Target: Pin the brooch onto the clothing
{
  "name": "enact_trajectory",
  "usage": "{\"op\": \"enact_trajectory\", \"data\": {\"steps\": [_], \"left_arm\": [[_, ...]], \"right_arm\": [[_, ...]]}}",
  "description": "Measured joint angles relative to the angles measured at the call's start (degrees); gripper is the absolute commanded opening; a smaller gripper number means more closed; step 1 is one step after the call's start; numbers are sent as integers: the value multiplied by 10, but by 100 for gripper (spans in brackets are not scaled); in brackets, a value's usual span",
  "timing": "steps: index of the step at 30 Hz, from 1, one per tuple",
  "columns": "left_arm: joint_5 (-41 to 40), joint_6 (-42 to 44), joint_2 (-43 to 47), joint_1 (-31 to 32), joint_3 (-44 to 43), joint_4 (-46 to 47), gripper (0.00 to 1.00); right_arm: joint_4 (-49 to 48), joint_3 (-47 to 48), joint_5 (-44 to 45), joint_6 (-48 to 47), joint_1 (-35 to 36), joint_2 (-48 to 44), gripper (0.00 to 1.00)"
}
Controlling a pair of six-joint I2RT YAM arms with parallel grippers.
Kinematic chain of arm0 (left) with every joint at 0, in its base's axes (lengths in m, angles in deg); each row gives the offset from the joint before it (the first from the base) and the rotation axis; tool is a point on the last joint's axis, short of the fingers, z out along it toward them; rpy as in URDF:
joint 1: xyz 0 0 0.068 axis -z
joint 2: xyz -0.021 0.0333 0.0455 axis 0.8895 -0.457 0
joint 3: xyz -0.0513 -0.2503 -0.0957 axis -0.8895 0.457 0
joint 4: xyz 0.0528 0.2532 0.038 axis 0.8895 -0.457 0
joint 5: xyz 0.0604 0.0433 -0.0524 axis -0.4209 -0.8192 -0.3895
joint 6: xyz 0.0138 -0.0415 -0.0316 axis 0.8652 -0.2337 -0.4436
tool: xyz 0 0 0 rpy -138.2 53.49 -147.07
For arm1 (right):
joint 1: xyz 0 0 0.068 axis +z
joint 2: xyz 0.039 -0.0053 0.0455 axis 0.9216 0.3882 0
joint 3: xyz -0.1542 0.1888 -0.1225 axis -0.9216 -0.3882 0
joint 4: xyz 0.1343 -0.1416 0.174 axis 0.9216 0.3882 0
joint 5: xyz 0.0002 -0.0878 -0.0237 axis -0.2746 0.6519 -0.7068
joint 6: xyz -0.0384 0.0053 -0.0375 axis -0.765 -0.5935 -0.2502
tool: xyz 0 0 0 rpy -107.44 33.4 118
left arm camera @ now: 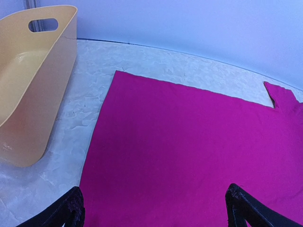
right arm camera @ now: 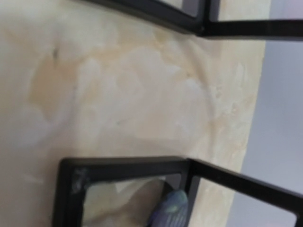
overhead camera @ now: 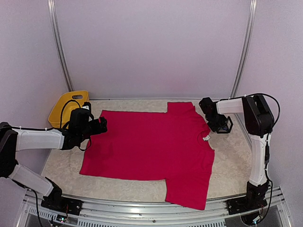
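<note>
T-shirt (overhead camera: 147, 144) lies flat across table (overhead camera: 232, 156), neck toward the right arm, white label (overhead camera: 206, 137) at collar. Left gripper (overhead camera: 102, 125) hovers over T-shirt's hem edge, jaws spread wide, nothing between them. Yellow tub (overhead camera: 64, 106) sits off T-shirt's far hem corner, apart from it. Right gripper (overhead camera: 218, 122) is just off T-shirt's collar side, at a black frame case (right arm camera: 123, 163); cannot tell its jaw state. Bluish item (right arm camera: 173, 208) behind case's pane, blurred.

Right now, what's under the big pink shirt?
The T-shirt lies flat on the pale crinkly table cover, which shows beside it. Anything right beneath the fabric is hidden from every view.
</note>
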Motion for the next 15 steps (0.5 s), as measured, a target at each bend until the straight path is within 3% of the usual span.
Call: {"op": "enact_trajectory", "data": {"steps": [7,9,15], "left_arm": [[0,0,0,0,0,0,99],[0,1,0,0,0,0,99],[0,5,0,0,0,0,99]], "right_arm": [[-6,-7,21,-9,0,0,8],[-7,-7,26,-11,0,0,0],[-14,-8,44,-17,0,0,0]]}}
